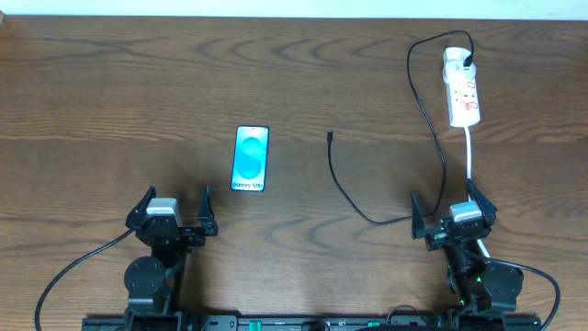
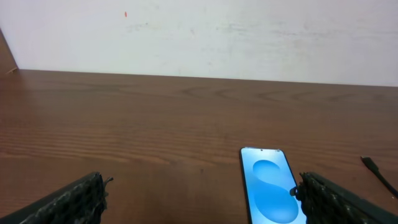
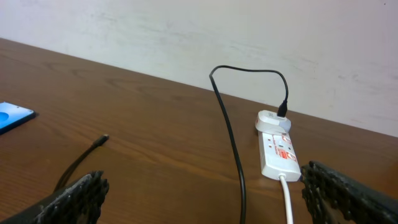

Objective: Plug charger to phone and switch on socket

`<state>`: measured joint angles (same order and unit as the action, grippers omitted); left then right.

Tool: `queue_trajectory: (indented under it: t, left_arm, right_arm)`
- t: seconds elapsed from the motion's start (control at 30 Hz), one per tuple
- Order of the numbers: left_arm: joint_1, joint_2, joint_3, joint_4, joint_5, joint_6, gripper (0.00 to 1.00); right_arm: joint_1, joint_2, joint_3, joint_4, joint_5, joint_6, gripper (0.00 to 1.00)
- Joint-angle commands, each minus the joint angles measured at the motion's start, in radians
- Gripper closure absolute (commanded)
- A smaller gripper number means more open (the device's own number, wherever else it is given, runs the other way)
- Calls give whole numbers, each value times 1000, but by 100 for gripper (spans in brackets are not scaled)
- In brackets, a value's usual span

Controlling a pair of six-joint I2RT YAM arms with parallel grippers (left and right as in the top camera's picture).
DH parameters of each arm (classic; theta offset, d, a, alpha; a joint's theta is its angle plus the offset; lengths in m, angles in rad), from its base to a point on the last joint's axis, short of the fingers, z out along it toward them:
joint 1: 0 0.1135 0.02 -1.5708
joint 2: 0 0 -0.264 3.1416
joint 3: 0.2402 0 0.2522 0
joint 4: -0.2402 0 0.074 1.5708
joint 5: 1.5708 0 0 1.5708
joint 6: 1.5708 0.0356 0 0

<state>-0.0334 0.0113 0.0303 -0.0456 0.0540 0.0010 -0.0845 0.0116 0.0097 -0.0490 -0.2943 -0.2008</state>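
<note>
The phone (image 1: 250,158) lies flat mid-table, its light-blue screen up; it also shows in the left wrist view (image 2: 272,185). The charger cable (image 1: 432,119) runs from the white socket strip (image 1: 462,88) at the back right down to its small plug tip (image 1: 330,139), which lies on the table right of the phone. The right wrist view shows the cable (image 3: 231,143), the tip (image 3: 101,140) and the socket (image 3: 277,148). My left gripper (image 1: 175,208) (image 2: 199,202) is open and empty, near the front edge, left of the phone. My right gripper (image 1: 452,210) (image 3: 205,196) is open and empty, in front of the socket.
The socket's white cord (image 1: 470,158) runs toward my right gripper and passes by its right finger (image 3: 287,202). A pale wall (image 2: 199,37) stands behind the table's far edge. The dark wood table (image 1: 138,92) carries nothing else.
</note>
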Motion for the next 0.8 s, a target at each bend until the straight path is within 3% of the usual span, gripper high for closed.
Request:
queue_trajectory:
  t: [0.0, 0.53, 0.77]
  left_arm:
    - [5, 18, 21, -18, 13, 13, 1]
    - [5, 311, 227, -19, 25, 2, 0]
    - [5, 485, 383, -28, 104, -6, 0]
  right_arm:
    - [7, -6, -4, -2, 4, -6, 1]
    - [7, -6, -4, -2, 4, -6, 1]
    - [7, -6, -4, -2, 4, -6, 1]
